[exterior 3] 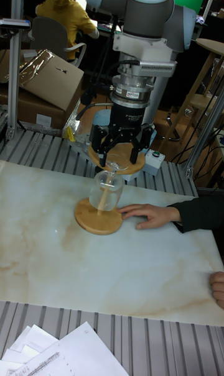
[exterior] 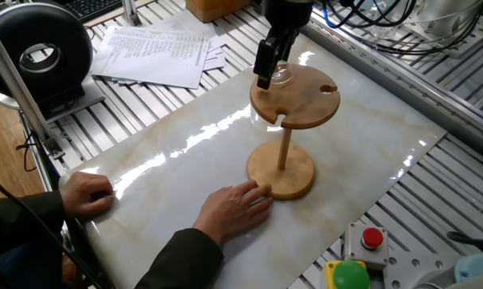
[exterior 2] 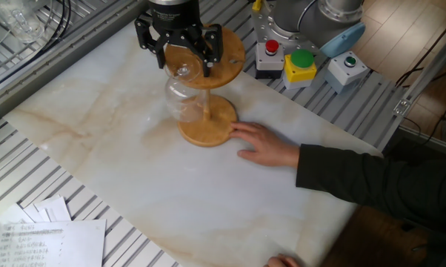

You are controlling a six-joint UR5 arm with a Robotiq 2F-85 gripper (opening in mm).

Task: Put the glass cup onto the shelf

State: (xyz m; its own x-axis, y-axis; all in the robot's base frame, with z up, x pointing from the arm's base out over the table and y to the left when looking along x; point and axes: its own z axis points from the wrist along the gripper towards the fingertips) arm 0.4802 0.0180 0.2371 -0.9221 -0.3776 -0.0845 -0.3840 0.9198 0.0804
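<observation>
The glass cup [exterior 2: 180, 100] hangs upside down from the shelf [exterior 2: 208, 124], its bowl below the round top disc and its flat foot [exterior: 282, 77] resting on the disc's edge. In the tall fixed view the cup [exterior 3: 104, 192] hangs beside the post of the shelf [exterior 3: 98, 219]. My gripper [exterior 2: 185, 61] stands just above the foot, open, with a finger on either side and clear of the glass. The gripper [exterior: 267, 71] hides part of the disc of the shelf [exterior: 306, 100]. The gripper [exterior 3: 121, 153] points straight down.
A person's hand [exterior 2: 267, 144] lies flat on the marble slab, touching the shelf's base; another hand [exterior: 85, 194] rests at the slab's edge. Button boxes [exterior 2: 301, 65] stand behind the shelf. Papers [exterior: 157, 52] and a black round device [exterior: 37, 52] lie off the slab.
</observation>
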